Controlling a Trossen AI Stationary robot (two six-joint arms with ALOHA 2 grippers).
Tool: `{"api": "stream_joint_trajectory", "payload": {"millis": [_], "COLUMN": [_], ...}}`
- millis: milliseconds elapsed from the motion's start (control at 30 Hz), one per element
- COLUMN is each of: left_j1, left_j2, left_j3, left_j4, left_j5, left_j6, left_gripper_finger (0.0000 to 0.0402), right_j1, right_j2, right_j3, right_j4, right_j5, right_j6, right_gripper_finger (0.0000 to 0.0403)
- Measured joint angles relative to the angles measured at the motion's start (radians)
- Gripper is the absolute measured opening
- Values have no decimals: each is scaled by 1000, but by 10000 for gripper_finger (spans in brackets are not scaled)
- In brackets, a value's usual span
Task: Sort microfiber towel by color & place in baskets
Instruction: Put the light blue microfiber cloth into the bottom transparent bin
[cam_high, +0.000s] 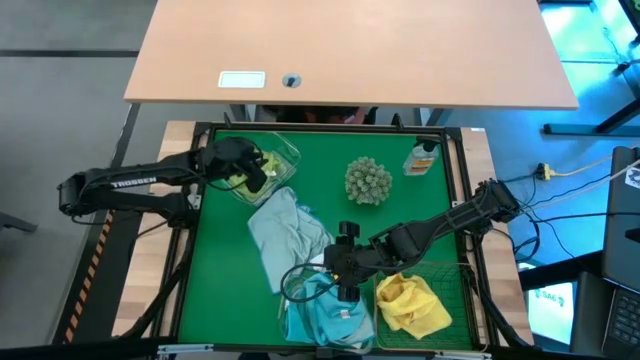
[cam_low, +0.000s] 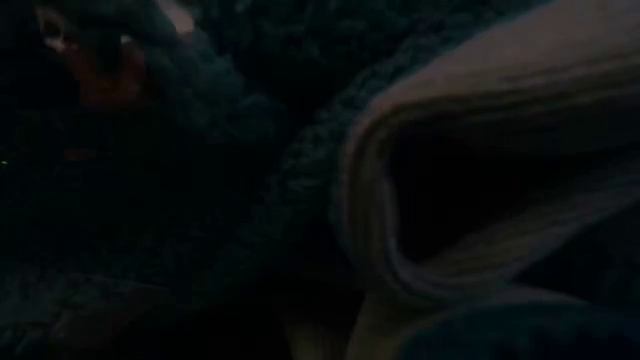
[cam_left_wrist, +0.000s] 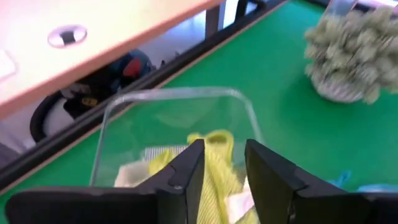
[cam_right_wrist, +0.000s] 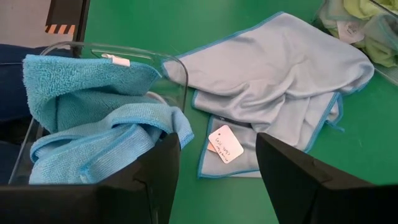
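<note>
My left gripper (cam_high: 262, 176) (cam_left_wrist: 224, 149) hangs open just above a clear tub (cam_left_wrist: 174, 93) at the far left of the green mat. Lime green towels (cam_left_wrist: 214, 140) lie inside the tub. My right gripper (cam_high: 345, 288) (cam_right_wrist: 217, 140) stands open over the near middle, above a second clear tub (cam_right_wrist: 124, 47) that holds teal towels (cam_right_wrist: 87, 87). A light blue towel (cam_high: 282, 235) (cam_right_wrist: 280, 68) lies crumpled on the mat between the two tubs, a white tag (cam_right_wrist: 225, 143) at its near edge. A yellow towel (cam_high: 412, 305) lies in the wire basket (cam_high: 455, 275) at the near right.
A grey-green spiky ball (cam_high: 368, 180) sits at the far middle of the mat, with a small bottle (cam_high: 422, 158) to its right. A wooden desk (cam_high: 350, 50) stands beyond the far edge. Dark cloth close to the lens fills the low view.
</note>
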Motion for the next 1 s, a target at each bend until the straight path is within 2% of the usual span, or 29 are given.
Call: {"api": "stream_joint_trajectory", "payload": {"millis": [100, 267, 400, 600, 1000], "left_j1": [0, 0, 0, -3, -3], "left_j2": [0, 0, 0, 0, 0], "left_j3": [69, 173, 217, 226, 227], "left_j4": [-48, -107, -108, -112, -156], "left_j5": [10, 71, 120, 148, 154], "left_j6": [0, 1, 0, 0, 0], "left_gripper_finger": [120, 120, 120, 119, 119], "right_j1": [0, -2, -30, -105, -274], "right_j2": [0, 0, 26, 115, 280], "right_j3": [0, 0, -1, 0, -1], "right_j4": [1, 10, 92, 251, 352], "right_j5": [10, 108, 148, 141, 151], "right_j6": [0, 1, 38, 46, 64], "right_gripper_finger": [211, 211, 211, 211, 211]}}
